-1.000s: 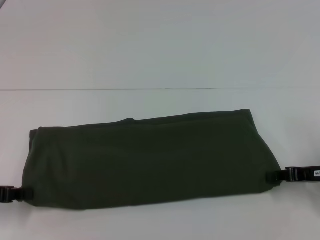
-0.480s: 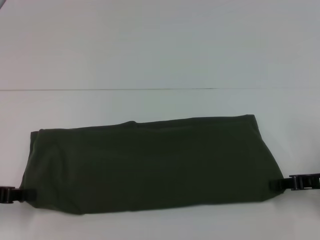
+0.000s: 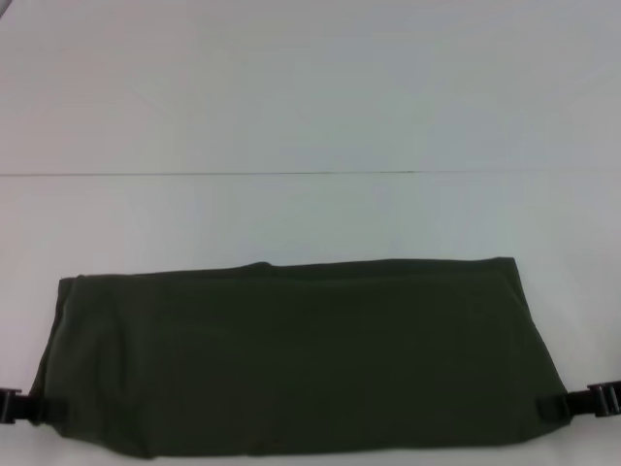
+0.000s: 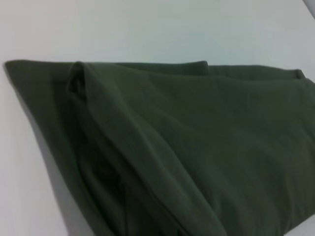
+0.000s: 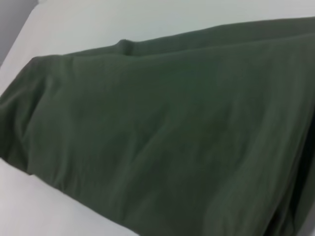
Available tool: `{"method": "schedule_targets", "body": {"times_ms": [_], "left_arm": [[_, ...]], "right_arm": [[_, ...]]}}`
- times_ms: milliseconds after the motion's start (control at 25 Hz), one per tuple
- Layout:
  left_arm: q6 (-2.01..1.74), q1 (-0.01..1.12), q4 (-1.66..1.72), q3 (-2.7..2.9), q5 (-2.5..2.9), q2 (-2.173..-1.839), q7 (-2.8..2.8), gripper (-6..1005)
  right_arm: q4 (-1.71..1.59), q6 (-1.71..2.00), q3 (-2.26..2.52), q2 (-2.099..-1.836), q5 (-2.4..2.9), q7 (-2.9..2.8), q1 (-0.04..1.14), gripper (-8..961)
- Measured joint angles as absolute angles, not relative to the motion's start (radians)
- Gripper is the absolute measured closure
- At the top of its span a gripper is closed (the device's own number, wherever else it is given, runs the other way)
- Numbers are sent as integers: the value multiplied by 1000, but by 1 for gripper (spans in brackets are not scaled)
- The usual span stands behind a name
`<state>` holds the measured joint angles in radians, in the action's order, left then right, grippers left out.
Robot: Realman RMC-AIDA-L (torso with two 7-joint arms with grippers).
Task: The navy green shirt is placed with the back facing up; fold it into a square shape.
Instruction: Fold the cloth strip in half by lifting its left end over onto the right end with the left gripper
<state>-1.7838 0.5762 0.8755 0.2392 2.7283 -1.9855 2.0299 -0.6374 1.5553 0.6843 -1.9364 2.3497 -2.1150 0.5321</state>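
The navy green shirt (image 3: 291, 354) is a long dark olive band folded lengthwise, stretched across the near part of the white table. My left gripper (image 3: 49, 410) is shut on its near left corner, and my right gripper (image 3: 553, 408) is shut on its near right corner. Only the black fingertips show at the picture's lower edges. In the left wrist view the shirt (image 4: 197, 147) fills most of the picture, with its layered folded end close up. The right wrist view shows the shirt (image 5: 157, 132) running away smooth, with no fingers in sight.
The white table (image 3: 291, 97) stretches far beyond the shirt. A thin seam line (image 3: 291, 173) crosses it from side to side. Nothing else stands on it.
Both grippers have drawn toward me with the shirt's ends. The whole band has slid nearer across the table and now reaches the bottom of the head view.
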Motion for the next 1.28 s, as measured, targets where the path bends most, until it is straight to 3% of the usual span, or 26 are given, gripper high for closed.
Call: {"method": "schedule_targets", "body": {"times_ms": [640, 1280], "left_arm": [[-1994, 597, 895, 298, 2855, -1970, 2084, 992], [-1977, 585, 926, 325, 2856, -1970, 2111, 993]], "right_arm": [[-638, 1695, 725, -1944, 2463, -2071, 514, 915], [-646, 1699, 696, -1943, 2490, -2052, 504, 884]]}}
